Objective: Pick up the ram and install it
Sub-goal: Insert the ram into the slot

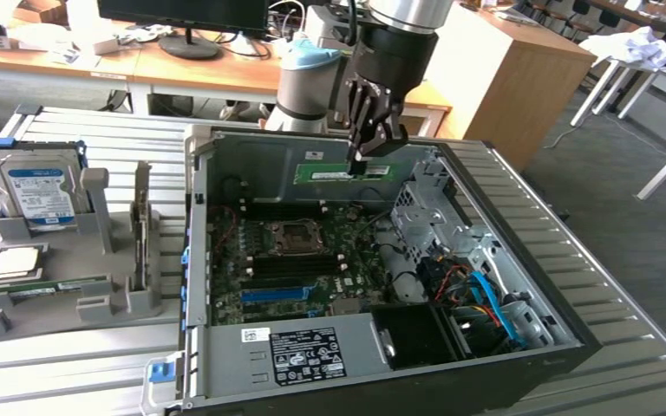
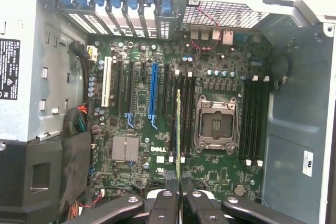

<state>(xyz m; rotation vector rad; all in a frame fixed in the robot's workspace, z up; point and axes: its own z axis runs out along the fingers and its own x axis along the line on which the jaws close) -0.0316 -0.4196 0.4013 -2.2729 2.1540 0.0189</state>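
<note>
Gripper (image 2: pixel 178 186) around 1 ram (image 2: pixel 178 129)

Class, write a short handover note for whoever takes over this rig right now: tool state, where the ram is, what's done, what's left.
Tool: shut on the ram.
Ram: held in the air above the open computer case, over the motherboard.
Done: ram picked up.
Left: not yet seated in a memory slot.
</note>
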